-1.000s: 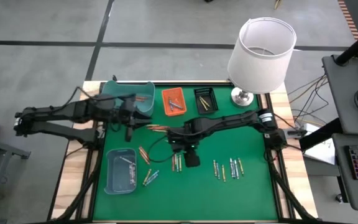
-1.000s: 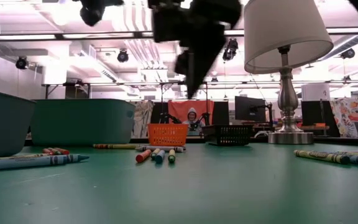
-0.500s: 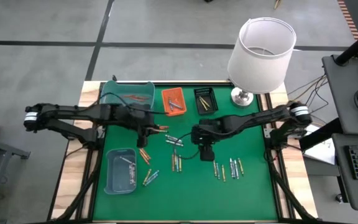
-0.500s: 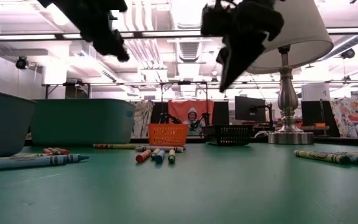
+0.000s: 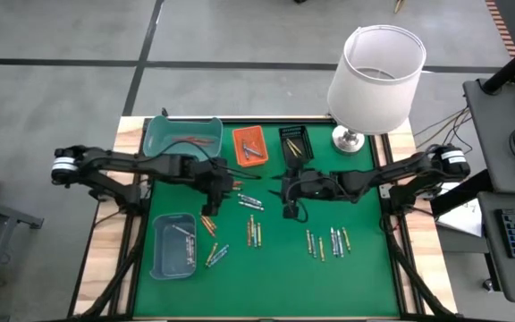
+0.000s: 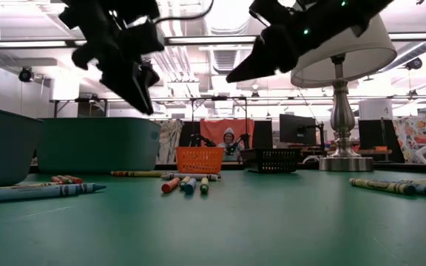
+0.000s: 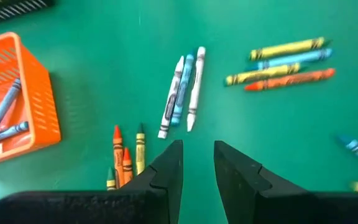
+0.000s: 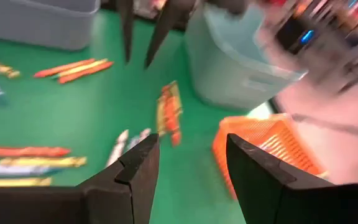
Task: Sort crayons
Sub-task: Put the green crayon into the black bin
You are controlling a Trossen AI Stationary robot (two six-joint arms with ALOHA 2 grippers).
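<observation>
Crayons lie scattered on the green mat: a white and blue group (image 5: 250, 202) (image 7: 182, 87), an orange and yellow group (image 5: 208, 222) (image 7: 127, 163), a group (image 5: 254, 234) near the middle, and a group (image 5: 326, 241) at the right. My left gripper (image 5: 228, 188) (image 7: 197, 168) hovers above the mat beside the white and blue group, open and empty. My right gripper (image 5: 284, 191) (image 8: 191, 155) hovers just right of that group, open and empty, pointing toward the table's left. Both are well above the mat in the low view (image 6: 143, 100) (image 6: 234, 77).
A teal bin (image 5: 183, 139), an orange tray (image 5: 249, 147) holding grey-blue crayons and a black tray (image 5: 296, 143) stand along the far edge. A blue-grey tray (image 5: 173, 245) stands near left. A lamp (image 5: 374, 80) stands at the far right. A person sits in the room behind.
My left gripper has come down toward the mat, with hardly any move sideways. My right gripper has gone toward the far edge, away from the middle crayon group, and has tipped from pointing down to slanting toward the table's left.
</observation>
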